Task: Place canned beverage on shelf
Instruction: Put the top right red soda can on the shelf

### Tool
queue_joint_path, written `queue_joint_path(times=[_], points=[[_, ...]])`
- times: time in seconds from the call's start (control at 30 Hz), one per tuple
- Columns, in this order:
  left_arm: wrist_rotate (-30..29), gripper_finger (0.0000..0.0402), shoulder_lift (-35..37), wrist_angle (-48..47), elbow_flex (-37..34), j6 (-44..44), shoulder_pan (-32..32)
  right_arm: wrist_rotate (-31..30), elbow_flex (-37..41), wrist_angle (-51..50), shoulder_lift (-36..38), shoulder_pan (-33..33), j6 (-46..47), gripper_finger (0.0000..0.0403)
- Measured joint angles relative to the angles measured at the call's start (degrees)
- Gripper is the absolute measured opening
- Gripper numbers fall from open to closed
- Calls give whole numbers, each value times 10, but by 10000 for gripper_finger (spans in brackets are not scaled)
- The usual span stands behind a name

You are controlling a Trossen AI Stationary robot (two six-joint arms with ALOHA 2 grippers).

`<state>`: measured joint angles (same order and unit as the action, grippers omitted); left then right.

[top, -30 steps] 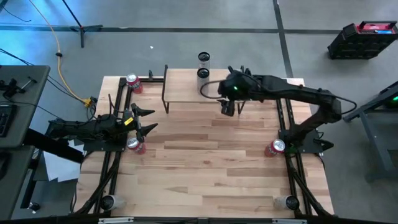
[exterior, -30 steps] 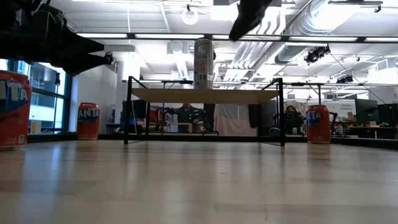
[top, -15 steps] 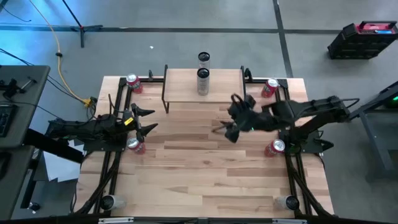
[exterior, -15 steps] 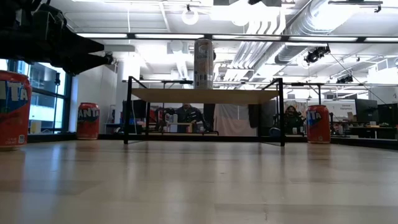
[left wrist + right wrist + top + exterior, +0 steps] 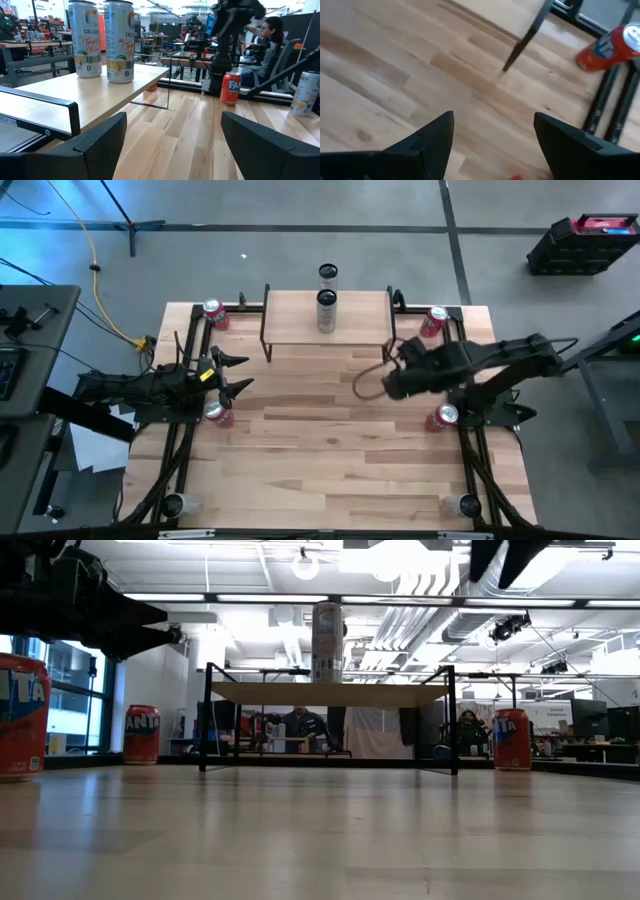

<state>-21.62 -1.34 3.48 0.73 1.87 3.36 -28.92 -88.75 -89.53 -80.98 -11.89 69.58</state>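
Wooden shelf (image 5: 330,320) carries your two cans (image 5: 119,41). Your right end effector (image 5: 385,383) hangs spread and empty over the bench (image 5: 330,440); your left end effector (image 5: 232,373) waits spread near a red can (image 5: 216,413).

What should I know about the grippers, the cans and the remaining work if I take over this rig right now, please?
Left gripper: open, empty, waiting at the table's left edge above an orange can.
Right gripper: open, empty, over bare table in front of the shelf.
Two silver cans stand upright on the shelf.
Done: cans shelved.
Left: orange cans at the table's edges, if wanted.
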Motion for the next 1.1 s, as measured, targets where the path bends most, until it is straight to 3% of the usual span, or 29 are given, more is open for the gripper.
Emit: queue_joint_path(times=[0.1,0.23,0.4,0.63,0.87,1.1], points=[[0,314,0,0,0,0,0,-25,7,32,15,71,-36,260],[0,314,0,0,0,0,0,-69,8,3,19,186,-78,260],[0,314,0,0,0,0,0,-29,8,24,25,347,-174,272],[0,314,0,0,0,0,0,41,8,82,-3,518,-272,327],[0,314,0,0,0,0,0,90,99,193,-11,640,-236,348],[0,314,0,0,0,0,0,76,221,325,-12,674,-110,348]])
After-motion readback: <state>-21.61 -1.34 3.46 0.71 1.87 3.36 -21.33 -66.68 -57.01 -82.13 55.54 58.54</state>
